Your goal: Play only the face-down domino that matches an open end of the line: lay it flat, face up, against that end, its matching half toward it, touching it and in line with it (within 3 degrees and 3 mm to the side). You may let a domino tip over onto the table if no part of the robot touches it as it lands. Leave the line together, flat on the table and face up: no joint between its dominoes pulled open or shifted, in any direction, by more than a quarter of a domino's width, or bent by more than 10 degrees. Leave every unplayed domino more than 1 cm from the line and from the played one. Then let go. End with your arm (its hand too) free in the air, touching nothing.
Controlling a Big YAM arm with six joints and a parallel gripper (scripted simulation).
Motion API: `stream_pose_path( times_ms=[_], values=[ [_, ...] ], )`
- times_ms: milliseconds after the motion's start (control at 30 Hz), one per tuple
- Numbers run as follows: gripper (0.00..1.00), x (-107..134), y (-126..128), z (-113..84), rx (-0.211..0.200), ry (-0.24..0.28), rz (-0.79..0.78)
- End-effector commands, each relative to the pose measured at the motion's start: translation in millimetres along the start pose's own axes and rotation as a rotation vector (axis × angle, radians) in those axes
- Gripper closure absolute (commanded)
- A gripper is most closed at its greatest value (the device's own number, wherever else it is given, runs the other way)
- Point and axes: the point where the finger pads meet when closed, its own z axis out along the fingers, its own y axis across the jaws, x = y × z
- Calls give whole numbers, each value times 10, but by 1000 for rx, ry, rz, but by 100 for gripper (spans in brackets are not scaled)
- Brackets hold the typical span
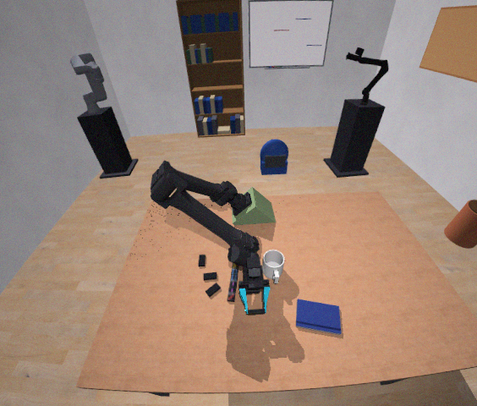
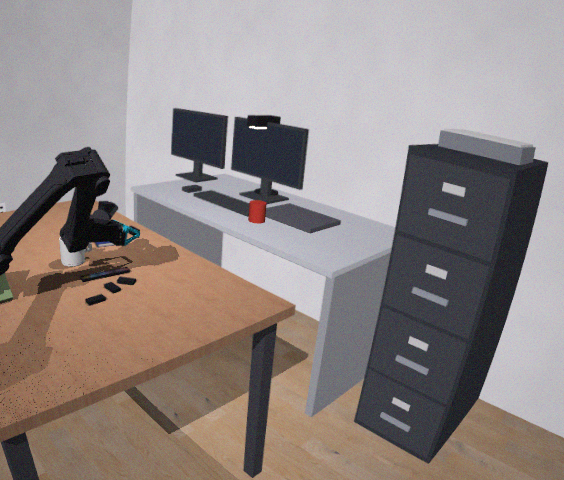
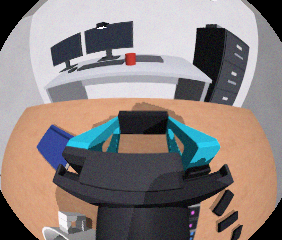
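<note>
My gripper (image 1: 255,310) (image 3: 143,123) is shut on a black domino (image 1: 256,312) (image 3: 143,120), which spans crosswise between the cyan fingers' tips, above the table and past the line's near end in the top view. Its pips do not show. The line (image 1: 232,292) (image 2: 106,274) (image 3: 193,219), with coloured pips, lies left of the gripper in the top view; the arm hides part of it. Three black dominoes lie apart, left of the line, no pips showing: one angled (image 1: 213,289) (image 2: 126,280) (image 3: 223,202), one crosswise (image 1: 210,276) (image 2: 112,287) (image 3: 228,221), one farther back (image 1: 202,260) (image 2: 95,299) (image 3: 237,232).
A white mug (image 1: 272,260) (image 2: 72,254) stands close beside the wrist, on the other side from the loose dominoes. A blue book (image 1: 318,315) (image 3: 55,146) lies to the front right in the top view. A green wedge (image 1: 256,211) stands by the arm's base.
</note>
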Motion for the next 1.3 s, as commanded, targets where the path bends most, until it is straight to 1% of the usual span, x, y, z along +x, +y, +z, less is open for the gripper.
stream_pose_path(
  times_ms=[0,233,267,567,800,833,1133,1267],
  values=[
    [48,52,-103,64,33,-16,28],
    [48,52,-103,64,33,-16,28],
    [48,134,-24,19,10,8,7],
    [48,292,-115,110,39,-19,30],
    [48,292,-115,110,39,-19,30],
    [48,404,-31,37,11,13,12],
    [48,523,-154,205,45,-26,29],
    [48,523,-154,205,45,-26,29]
  ],
)
